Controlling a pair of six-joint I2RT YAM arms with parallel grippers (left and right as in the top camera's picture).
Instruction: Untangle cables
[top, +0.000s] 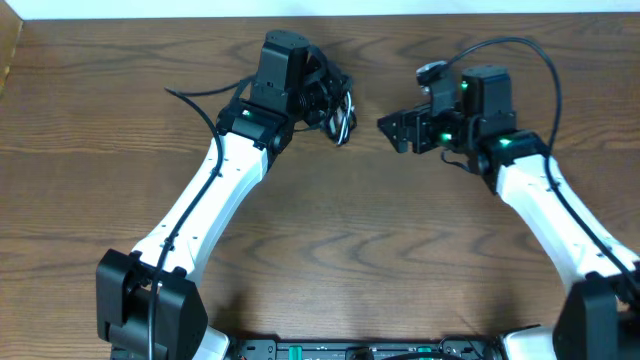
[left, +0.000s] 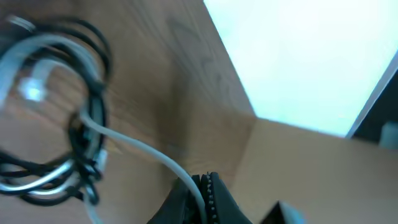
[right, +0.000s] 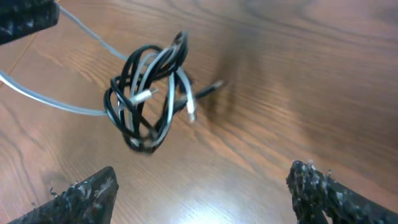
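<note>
A black cable (right: 121, 115) and a white cable (right: 37, 99) are wound into one tangle (top: 339, 118) near the back middle of the wooden table. My left gripper (top: 333, 95) is shut on the white cable (left: 137, 146), which runs from the jaws (left: 202, 190) to the tangle; the black cable (left: 93, 37) loops around it. The tangle hangs high above the table, with silver plug ends (right: 143, 95) sticking out. My right gripper (top: 392, 132) is open and empty, just right of the tangle, fingers wide apart (right: 202, 193).
The table's back edge (top: 400, 12) runs close behind both grippers. A cardboard-coloured edge (top: 8, 50) stands at the far left. A thick black arm wire (top: 195, 103) lies left of the left wrist.
</note>
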